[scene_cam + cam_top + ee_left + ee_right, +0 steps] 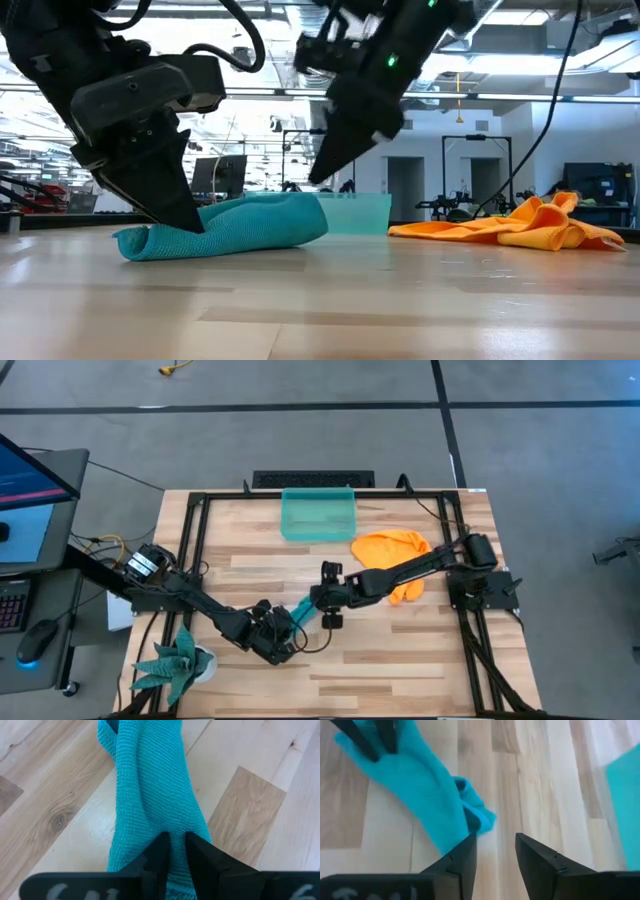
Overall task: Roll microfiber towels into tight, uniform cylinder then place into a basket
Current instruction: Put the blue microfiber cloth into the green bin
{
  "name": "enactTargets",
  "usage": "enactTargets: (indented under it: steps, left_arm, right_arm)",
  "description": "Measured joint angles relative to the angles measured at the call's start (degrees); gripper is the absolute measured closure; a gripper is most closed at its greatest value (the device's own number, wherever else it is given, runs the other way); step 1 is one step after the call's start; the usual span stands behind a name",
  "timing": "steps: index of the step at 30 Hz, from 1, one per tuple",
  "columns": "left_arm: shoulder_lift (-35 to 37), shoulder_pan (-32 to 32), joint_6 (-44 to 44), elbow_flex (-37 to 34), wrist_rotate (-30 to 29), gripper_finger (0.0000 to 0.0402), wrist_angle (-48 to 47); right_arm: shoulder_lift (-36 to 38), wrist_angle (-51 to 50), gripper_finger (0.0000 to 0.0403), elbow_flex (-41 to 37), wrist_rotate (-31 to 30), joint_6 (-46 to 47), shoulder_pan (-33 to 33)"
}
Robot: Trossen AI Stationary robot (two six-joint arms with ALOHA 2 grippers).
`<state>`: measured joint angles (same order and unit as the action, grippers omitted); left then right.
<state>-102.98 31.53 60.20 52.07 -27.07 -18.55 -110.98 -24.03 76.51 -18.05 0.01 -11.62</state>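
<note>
While pinching the teal towel [150, 795], left tool [173, 851] rests low.

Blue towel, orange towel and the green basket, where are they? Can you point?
blue towel [235, 228], low view, middle of the rolled cloth.
orange towel [392, 550], high view, bare upper part.
green basket [318, 515], high view, floor inside its walls.
</note>
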Motion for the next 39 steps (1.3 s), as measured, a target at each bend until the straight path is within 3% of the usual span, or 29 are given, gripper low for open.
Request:
enactTargets:
  steps: [5, 11, 19, 22, 26, 31, 39]
  left_arm:
    - [0.0, 0.0, -0.5, 0.0, -0.2, 0.0343, 0.0]
    - [-0.1, 0.0, -1.1, 0.0, -0.3, 0.0343, 0.0]
    - [-0.1, 0.0, -1.5, -0.1, -0.7, 0.0343, 0.0]
    - [-0.1, 0.0, -1.5, -0.1, -0.7, 0.0343, 0.0]
    - [-0.1, 0.0, -1.5, -0.1, -0.7, 0.0343, 0.1]
    - [-0.1, 0.0, -1.5, -0.1, -0.7, 0.0343, 0.1]
    - [-0.1, 0.0, -2.6, -0.1, -0.8, 0.0343, 0.0]
  right_arm:
    - [4.8, -7.9, 0.0261, -0.4, -0.3, -0.9, 0.7]
    - [12.0, -7.4, 0.0289, -10.5, -0.2, -0.1, 2.1]
    - [19.3, 19.3, 0.0305, -27.3, 5.9, 1.4, 3.4]
    - [18.6, 26.5, 0.0305, -28.1, 6.4, 1.0, 4.0]
    - [16.7, 28.9, 0.0302, -24.9, 9.8, -0.5, 5.9]
    - [14.1, 26.8, 0.0266, -20.1, 15.1, -4.6, 7.7]
    - [5.0, 25.3, 0.0155, -12.0, 27.1, -10.9, 8.8]
